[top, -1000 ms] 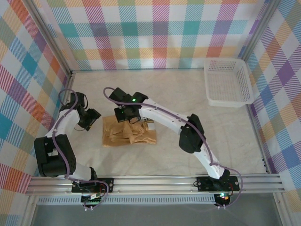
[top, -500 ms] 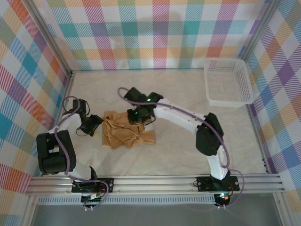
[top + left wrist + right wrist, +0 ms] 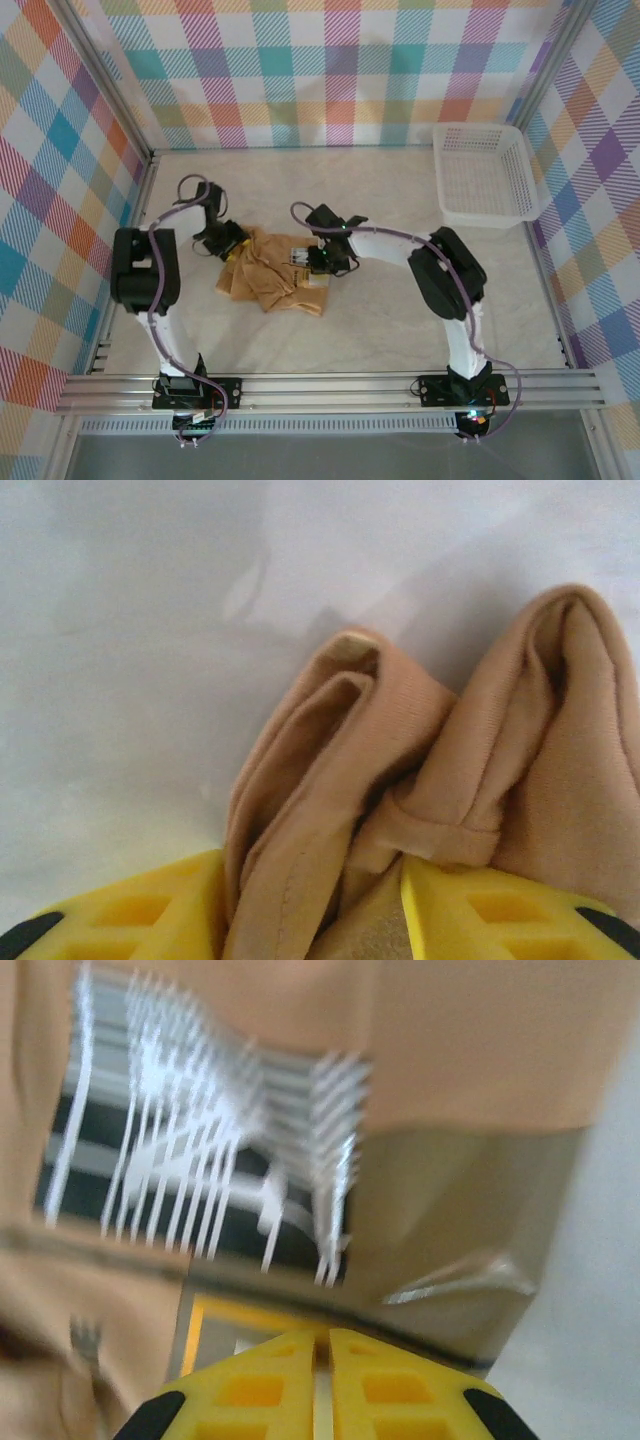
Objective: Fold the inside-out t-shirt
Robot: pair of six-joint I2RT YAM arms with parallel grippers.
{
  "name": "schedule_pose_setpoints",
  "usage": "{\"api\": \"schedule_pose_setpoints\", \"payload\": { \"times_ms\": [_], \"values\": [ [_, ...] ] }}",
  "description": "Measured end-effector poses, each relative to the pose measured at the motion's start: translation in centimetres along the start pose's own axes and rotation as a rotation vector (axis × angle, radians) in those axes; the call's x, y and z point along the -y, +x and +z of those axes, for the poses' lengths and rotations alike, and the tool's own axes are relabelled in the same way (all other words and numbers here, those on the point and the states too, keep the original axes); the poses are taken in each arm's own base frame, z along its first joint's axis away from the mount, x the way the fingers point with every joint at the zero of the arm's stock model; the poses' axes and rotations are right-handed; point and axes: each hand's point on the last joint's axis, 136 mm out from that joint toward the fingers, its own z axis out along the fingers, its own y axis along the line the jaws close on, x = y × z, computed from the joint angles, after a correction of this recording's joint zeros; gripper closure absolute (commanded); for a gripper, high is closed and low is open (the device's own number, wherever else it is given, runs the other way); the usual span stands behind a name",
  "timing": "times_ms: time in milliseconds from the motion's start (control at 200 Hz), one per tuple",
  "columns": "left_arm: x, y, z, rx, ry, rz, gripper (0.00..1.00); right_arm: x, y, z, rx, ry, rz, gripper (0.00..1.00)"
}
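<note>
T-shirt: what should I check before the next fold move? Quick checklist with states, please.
1. Cloth inside left pincer: ok, a fold of the t-shirt sits between its fingers.
2. Left pincer clamped: not ok, it is part open.
3. Right pincer shut: ok, its fingers meet beside the print.
4. Right pincer holding cloth: cannot tell, the wrist view is blurred.
5. T-shirt flat: not ok, it is bunched and creased.
6. Basket out of the way: ok, it is in the far right corner, apart from the t-shirt.
</note>
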Motion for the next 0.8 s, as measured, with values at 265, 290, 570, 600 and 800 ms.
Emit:
{"api": "schedule_pose_setpoints", "payload": {
  "times_ms": [265, 290, 570, 600, 800],
  "values": [
    [13.5, 1.5, 1.9, -0.075, 0.215, 0.291, 0.48, -4.8, 9.5, -2.9, -0.029, -0.05, -0.133, 0.71],
    [13.9, 1.5, 1.4, -0.07, 0.223, 0.309, 0.47, -4.6, 9.1, -3.8, 0.0, -0.057, -0.129, 0.71],
    [10.8, 1.1, -8.0, 0.111, 0.177, 0.356, 0.44, -0.2, 1.7, -7.9, 0.196, -0.112, 0.019, 0.72],
    [9.8, 1.8, -9.0, 0.127, 0.163, 0.354, 0.44, 0.0, 1.8, -7.4, 0.184, -0.112, 0.02, 0.71],
    [3.2, 9.6, -9.5, 0.062, 0.071, 0.362, 0.44, 0.2, 2.8, -4.7, 0.098, -0.114, 0.025, 0.71]
  ]
}}
